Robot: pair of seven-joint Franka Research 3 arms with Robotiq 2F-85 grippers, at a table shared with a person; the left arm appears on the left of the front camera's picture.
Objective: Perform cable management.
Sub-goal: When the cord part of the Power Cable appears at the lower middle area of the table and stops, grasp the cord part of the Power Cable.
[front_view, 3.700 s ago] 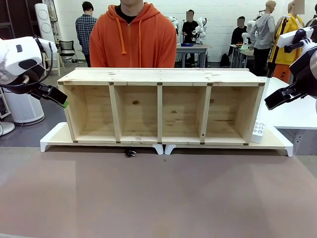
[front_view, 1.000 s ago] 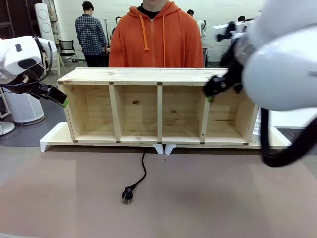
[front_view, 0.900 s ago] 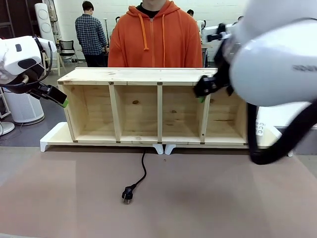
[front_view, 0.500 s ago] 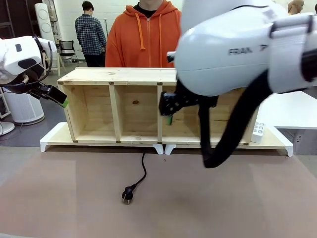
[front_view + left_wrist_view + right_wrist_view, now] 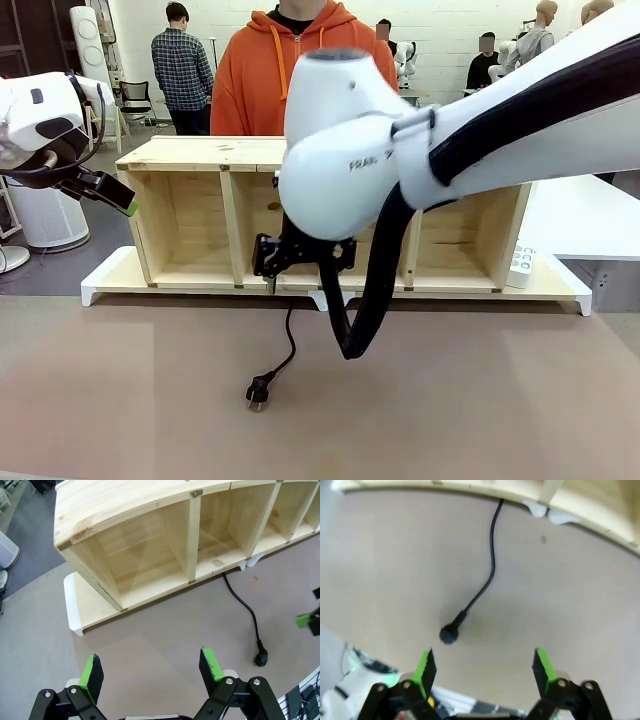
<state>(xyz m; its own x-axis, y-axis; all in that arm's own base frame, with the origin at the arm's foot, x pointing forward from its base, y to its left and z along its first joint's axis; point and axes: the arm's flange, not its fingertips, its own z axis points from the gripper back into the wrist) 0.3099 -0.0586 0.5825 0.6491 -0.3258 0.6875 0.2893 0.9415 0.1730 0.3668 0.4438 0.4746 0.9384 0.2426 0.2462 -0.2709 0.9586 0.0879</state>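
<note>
The cable point(image 5: 291, 345) runs from beneath the wooden shelf point(image 5: 200, 152) toward 6 o'clock, plug point(image 5: 259, 390) loose on the table point(image 5: 480, 400); both the right gripper point(image 5: 485, 666) above it and the left gripper point(image 5: 150, 665) at 9 o'clock stand wide and empty, so a misaligned descent risks skidding the thin cord aside.

A white painted wall point(image 5: 440, 20) closed the far end of the evenly lit room, and the floor point(image 5: 60, 265) was grey. A brown tabletop point(image 5: 480, 400) carried an open-fronted pine shelf point(image 5: 190, 152) on low white stands point(image 5: 105, 277), with a white table point(image 5: 580, 215) just to its right. A chair point(image 5: 133, 100) and a white cylindrical unit point(image 5: 40, 215) stood farther off at the left
</note>
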